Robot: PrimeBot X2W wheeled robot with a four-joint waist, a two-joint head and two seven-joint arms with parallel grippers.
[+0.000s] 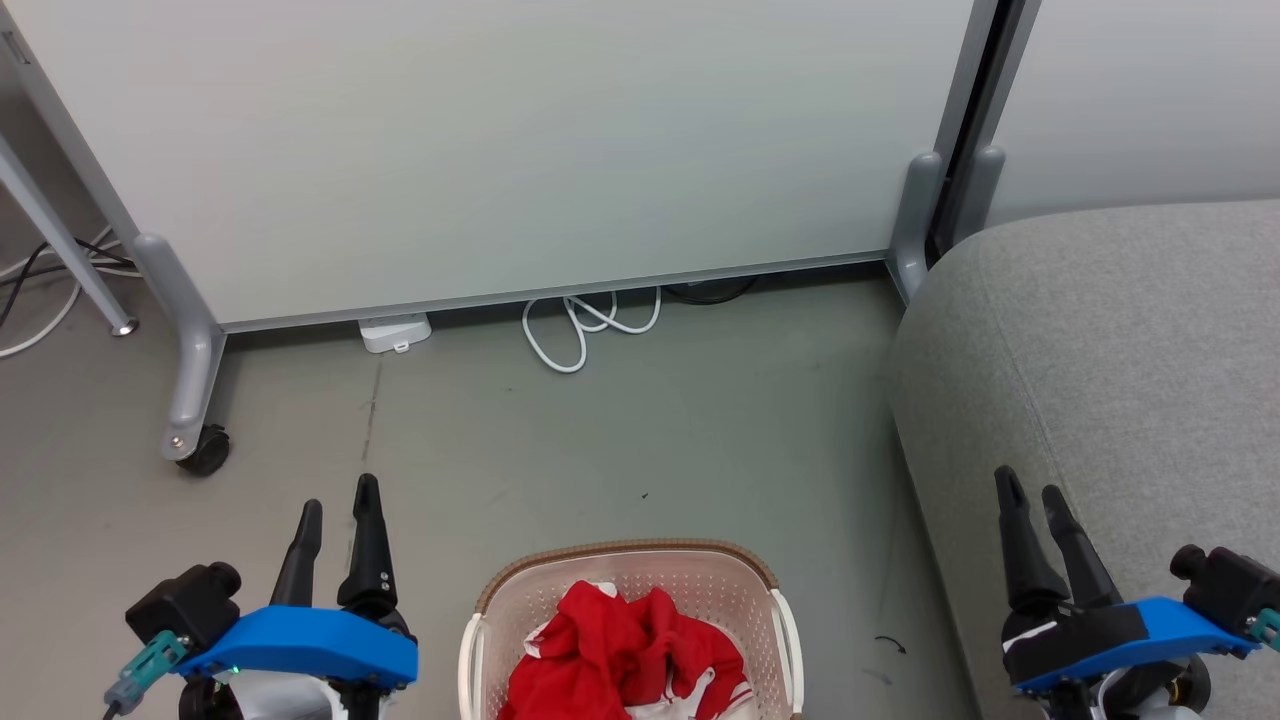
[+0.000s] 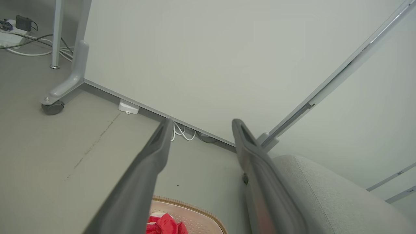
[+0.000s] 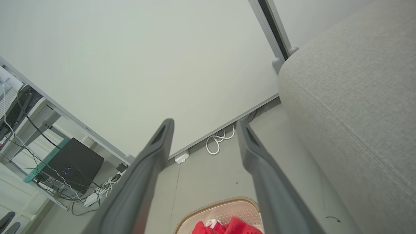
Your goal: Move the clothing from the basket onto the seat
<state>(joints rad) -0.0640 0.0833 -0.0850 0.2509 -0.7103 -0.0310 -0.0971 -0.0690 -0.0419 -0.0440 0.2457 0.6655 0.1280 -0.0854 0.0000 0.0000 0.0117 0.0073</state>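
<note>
Basket [image 1: 628,549] cut off below, its clothing [image 1: 620,650] bunched, partly hidden.

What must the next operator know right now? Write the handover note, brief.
Left gripper: open, empty, raised above the floor.
Right gripper: open, empty, raised by the large grey fabric-upholstered seat.
Soft bright red fabric clothing with white panels: bunched inside the oval cream-white plastic basket with brown woven-look rim, on the floor between the arms.
Done: nothing; no garment on the visible seat.
Left: grasp the clothing, carry it onto the seat.
</note>
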